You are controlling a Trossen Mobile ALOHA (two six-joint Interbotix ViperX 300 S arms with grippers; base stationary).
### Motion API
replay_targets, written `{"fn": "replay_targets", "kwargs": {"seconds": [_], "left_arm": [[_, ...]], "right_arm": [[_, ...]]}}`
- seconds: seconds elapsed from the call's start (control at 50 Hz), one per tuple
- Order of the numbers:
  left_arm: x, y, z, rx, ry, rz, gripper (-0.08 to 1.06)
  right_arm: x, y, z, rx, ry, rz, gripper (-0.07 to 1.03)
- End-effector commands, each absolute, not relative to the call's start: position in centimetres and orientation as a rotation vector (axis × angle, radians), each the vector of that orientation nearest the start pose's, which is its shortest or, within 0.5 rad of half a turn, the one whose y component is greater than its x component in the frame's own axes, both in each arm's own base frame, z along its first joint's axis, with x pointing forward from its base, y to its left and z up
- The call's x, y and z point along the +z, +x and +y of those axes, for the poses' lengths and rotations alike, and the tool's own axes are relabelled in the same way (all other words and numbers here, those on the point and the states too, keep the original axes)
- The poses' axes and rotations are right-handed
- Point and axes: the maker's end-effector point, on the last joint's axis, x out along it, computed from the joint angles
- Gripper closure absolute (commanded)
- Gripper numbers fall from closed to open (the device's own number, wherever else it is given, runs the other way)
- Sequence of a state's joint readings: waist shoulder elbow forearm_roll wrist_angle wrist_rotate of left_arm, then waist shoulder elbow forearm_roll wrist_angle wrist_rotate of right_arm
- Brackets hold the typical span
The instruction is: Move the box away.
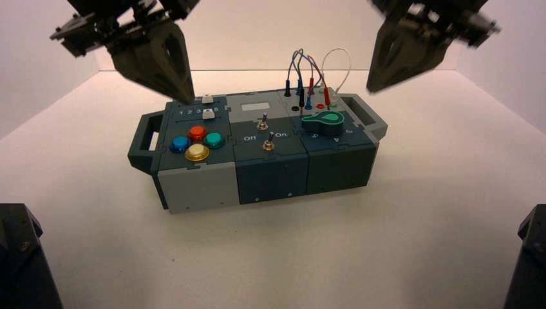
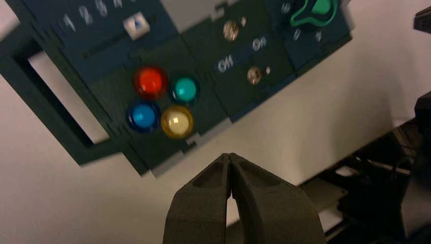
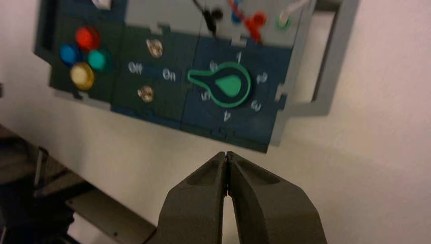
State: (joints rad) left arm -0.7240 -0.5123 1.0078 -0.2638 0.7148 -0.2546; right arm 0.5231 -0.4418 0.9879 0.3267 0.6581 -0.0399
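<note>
"What can you read in the high view?"
"Left of centre, '1 2 3' runs along the upper left panel (image 1: 174,122) of the box (image 1: 270,174). In the middle, 'Off' and 'On' stand on the switch panel (image 1: 251,148)."
"And at right of centre?"
"The knob panel (image 1: 354,140): the right wrist view, upper right of the frame, shows '1', '2', '3', '4', '5' and '6' ringing the green knob (image 3: 228,85)."

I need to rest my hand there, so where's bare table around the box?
White table lies bare before the long teal-and-grey box, and beyond its right grey handle. Crowded: above the box's ends, both dark grippers.
</note>
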Motion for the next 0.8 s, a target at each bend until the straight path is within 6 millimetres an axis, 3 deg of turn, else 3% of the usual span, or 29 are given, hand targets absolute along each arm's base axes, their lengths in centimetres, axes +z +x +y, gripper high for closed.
{"fn": "replay_targets", "kwargs": {"seconds": [0.02, 0.26, 0.56, 0.8], "left_arm": [[11.9, 14.9, -18.3, -0.5, -0.063, 1.353, 1.01], [9.4, 12.5, -17.4, -0.436, -0.046, 1.488, 1.01], [6.5, 12.5, -17.2, -0.378, 0.022, 1.581, 1.01], [5.0, 12.5, -18.5, -0.382, 0.094, 1.634, 1.01]], "right_arm": [[10.5, 19.9, 16.4, 0.512, 0.006, 1.269, 0.99], [8.2, 18.9, 16.8, 0.497, 0.042, 1.375, 0.99], [5.6, 19.0, 17.0, 0.468, 0.037, 1.434, 0.99], [4.1, 19.4, 17.2, 0.455, 0.015, 1.466, 0.99]]}}
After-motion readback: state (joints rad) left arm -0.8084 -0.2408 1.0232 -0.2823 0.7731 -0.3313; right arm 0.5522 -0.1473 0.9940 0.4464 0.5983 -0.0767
